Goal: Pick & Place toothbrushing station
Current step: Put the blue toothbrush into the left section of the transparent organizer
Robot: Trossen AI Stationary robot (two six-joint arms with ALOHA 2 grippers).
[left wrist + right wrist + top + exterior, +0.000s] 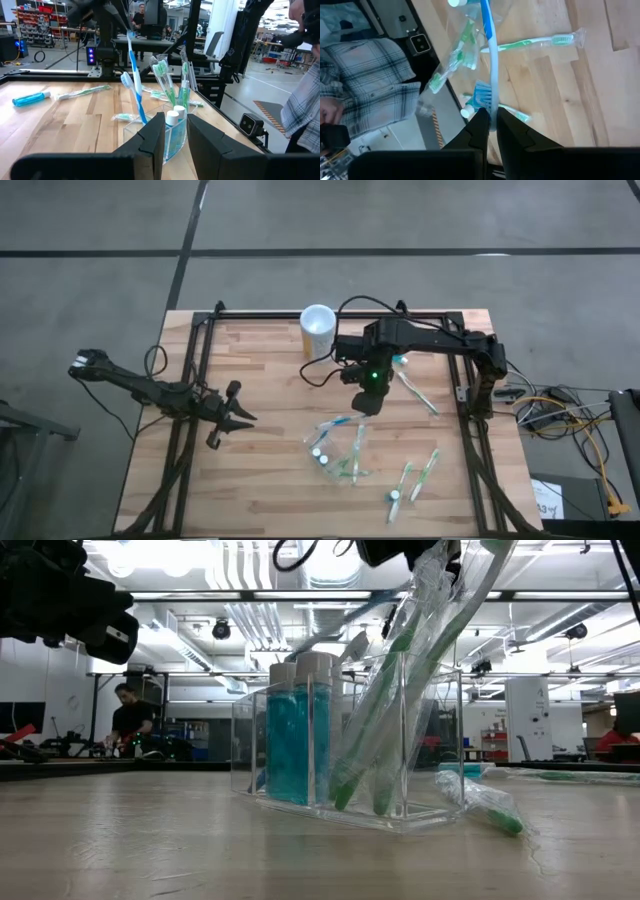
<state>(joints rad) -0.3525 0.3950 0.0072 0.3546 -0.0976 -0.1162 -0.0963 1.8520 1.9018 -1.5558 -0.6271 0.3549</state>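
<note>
Toothbrushing station (pixel 345 755), clear colourless hard-plastic compartmented holder, standing upright on the wooden slatted tabletop (pixel 270 470) right of its middle, towards the front; holds two white-capped tubes of blue liquid (pixel 297 730) and several green-and-white toothbrushes (pixel 400 690) leaning in its compartments. Handling, as judged: light, rigid, smooth-walled and likely slippery; thin walls may crack under a hard squeeze, and the tall leaning brushes make it top-heavy and prone to tip or spill. Best hold: across a bare outer wall or corner near the base, clear of the brush handles. Right gripper (pixel 490 125) hangs just above the station, fingers pressed together, pinching the end of a blue-and-white toothbrush (pixel 489 60) pointed down at the holder. Left gripper (pixel 235 415) is well above the tabletop, well apart to the left, facing the station, fingers partly spread and empty. Loose wrapped toothbrushes (pixel 415 475) lie near the station
</note>
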